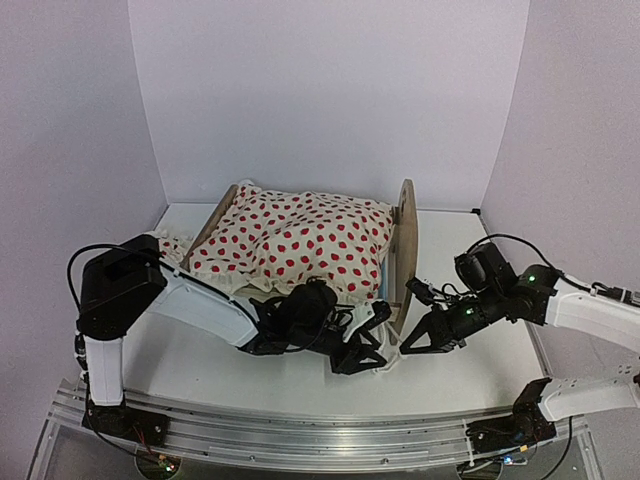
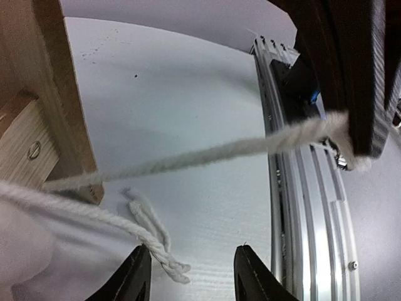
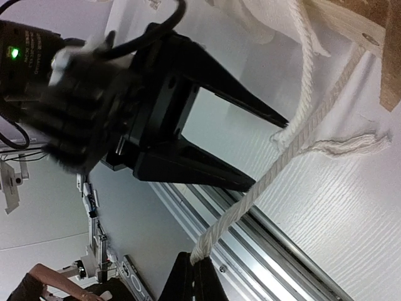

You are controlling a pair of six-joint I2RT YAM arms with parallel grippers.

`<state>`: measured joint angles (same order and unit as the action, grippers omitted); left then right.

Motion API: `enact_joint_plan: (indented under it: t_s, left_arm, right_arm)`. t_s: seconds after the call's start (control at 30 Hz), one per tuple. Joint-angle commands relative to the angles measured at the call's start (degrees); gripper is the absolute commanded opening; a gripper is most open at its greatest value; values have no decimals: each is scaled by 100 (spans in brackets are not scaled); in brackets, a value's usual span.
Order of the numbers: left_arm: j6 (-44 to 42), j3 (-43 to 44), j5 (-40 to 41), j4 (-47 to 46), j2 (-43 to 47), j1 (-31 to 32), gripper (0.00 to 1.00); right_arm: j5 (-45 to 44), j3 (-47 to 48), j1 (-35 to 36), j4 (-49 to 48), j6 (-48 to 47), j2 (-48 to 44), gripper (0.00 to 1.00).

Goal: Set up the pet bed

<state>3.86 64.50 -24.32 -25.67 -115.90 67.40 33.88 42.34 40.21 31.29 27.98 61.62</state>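
Our right gripper (image 3: 194,271) pinches the white cord (image 3: 250,191) taut from the corner of the pet bed (image 1: 404,240) on the table (image 1: 200,360), we judge so our left gripper (image 2: 191,266), half open and empty, can reach the loose cord end (image 2: 150,222)

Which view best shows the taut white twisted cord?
Right wrist: the white twisted cord runs sharp and unbroken from the light-wood bed frame to the shut right tool. Left wrist shows the cord too, but softer; top external is too distant to pick it out.
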Motion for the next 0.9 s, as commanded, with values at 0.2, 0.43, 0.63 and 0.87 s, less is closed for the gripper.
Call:
enact_joint_plan:
  t_s: [0.2,0.43,0.63,0.87]
  left_arm:
    - [-3822,-1061,292,-89,1729,27,46]
    - [-5117,-698,735,-1379,811,65,52]
    - [-5458,24,634,-1966,58,68,54]
    - [-5254,35,899,-2303,49,117,52]
  right_arm:
    - [491,92,11,-659,1002,344,0]
    - [836,246,22,-778,1059,355,0]
    - [891,214,22,-782,1031,378,0]
    - [855,225,25,-773,916,359,0]
